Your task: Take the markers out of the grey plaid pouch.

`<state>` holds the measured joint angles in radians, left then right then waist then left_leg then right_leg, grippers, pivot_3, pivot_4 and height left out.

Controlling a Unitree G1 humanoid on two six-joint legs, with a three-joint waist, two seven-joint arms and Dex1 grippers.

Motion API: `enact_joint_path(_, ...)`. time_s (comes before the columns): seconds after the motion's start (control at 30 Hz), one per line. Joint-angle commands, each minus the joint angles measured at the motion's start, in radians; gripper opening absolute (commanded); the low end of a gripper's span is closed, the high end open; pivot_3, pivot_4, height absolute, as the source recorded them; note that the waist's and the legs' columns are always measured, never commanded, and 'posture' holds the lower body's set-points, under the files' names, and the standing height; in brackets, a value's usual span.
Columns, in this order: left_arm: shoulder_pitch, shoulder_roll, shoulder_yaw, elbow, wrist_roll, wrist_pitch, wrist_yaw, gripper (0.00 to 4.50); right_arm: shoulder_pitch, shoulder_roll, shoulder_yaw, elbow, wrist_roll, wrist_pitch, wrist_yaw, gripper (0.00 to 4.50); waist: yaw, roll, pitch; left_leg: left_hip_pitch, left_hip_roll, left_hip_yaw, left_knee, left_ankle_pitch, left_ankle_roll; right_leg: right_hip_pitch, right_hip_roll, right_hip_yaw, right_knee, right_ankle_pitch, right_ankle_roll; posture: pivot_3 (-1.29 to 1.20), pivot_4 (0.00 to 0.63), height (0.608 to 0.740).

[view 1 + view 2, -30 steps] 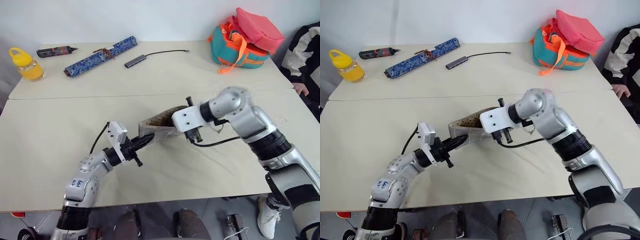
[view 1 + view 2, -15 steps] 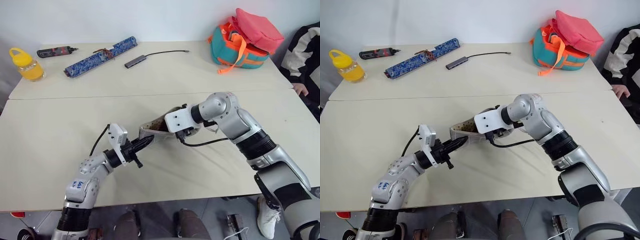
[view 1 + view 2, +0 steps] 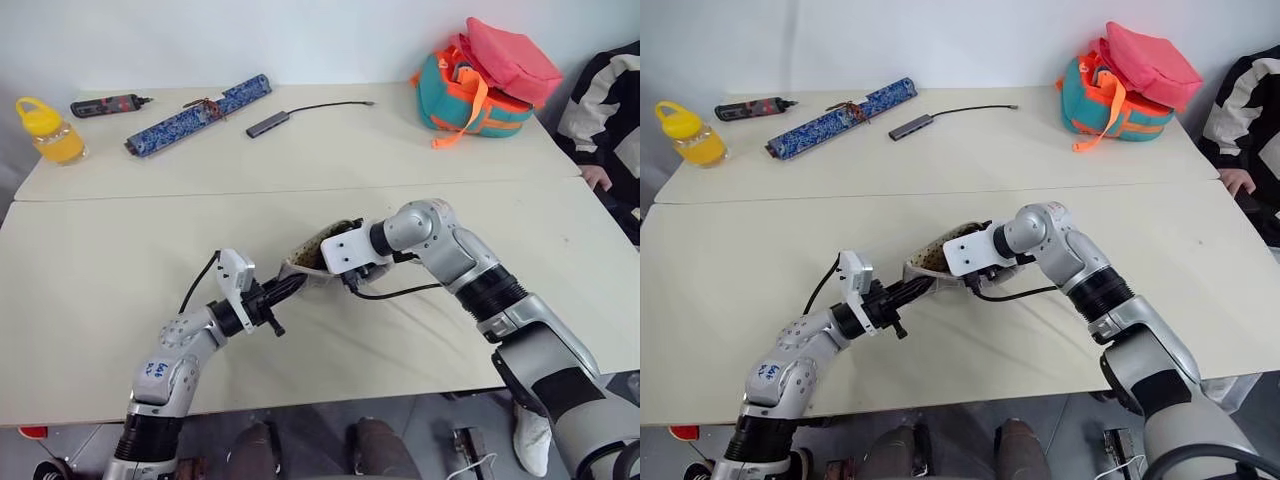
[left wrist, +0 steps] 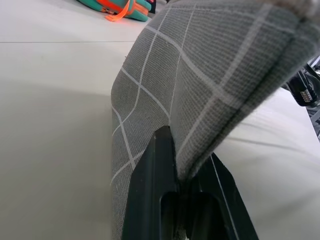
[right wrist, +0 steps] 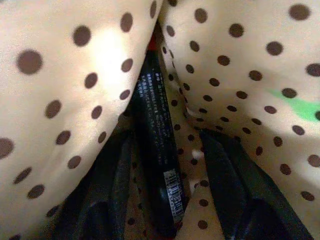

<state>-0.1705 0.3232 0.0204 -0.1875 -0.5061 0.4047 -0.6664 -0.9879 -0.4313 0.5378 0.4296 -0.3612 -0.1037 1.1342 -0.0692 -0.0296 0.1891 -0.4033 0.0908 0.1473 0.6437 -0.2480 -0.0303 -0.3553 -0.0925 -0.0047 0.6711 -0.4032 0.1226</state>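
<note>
Right gripper (image 5: 167,200) now down inside grey plaid pouch (image 4: 200,85), narrowly parted around black marker (image 5: 157,145); left gripper (image 4: 180,180) clamps pouch edge.

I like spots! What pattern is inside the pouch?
Tan lining with dark brown dots, best in the right wrist view.

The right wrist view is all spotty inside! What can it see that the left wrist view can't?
Right wrist view: the pouch's tan dotted lining, a black marker lying between the right gripper fingers, which stand apart, and a streak of green.

Left wrist view: the grey plaid pouch from outside, its edge pinched by the shut left gripper, plus the table and the teal-orange bag.

Both show the same pouch.
</note>
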Motion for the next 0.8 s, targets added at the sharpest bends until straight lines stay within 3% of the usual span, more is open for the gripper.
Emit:
enact_joint_path(0.03,0.006,0.002,0.007,-0.027,-0.005,-0.015,-0.005,0.00,0.027,0.011,0.010,0.031,-0.011,-0.002,-0.008,1.03,-0.006,0.000,0.000,0.000,0.000,0.000,0.001,0.000,0.000,0.000,0.000,0.000,0.000,0.000,0.000,0.00,0.150,0.740)
enact_joint_path(0.1,0.005,0.004,0.010,-0.026,-0.001,-0.020,-0.004,0.00,0.021,0.002,-0.008,0.011,0.002,-0.001,-0.001,0.59,-0.008,0.000,0.000,0.000,0.000,0.000,0.002,0.000,0.000,0.001,0.000,0.000,0.001,0.000,0.000,0.00,0.150,0.740)
enact_joint_path(0.5,-0.028,0.036,0.064,0.016,0.043,-0.104,0.012,0.00,0.032,-0.122,-0.227,-0.337,0.268,0.233,0.154,0.59,0.006,0.000,0.000,-0.003,0.000,0.000,0.000,-0.003,0.000,-0.002,-0.001,0.000,-0.001,0.000,0.000,0.00,0.150,0.740)
enact_joint_path(0.8,-0.070,0.052,0.063,0.077,0.124,-0.226,0.029,0.00,0.059,-0.098,-0.336,-0.479,0.491,0.417,0.147,0.59,0.016,0.000,0.000,-0.003,0.001,0.000,-0.001,-0.004,0.000,-0.002,0.000,-0.001,-0.005,0.000,0.000,0.00,0.150,0.740)
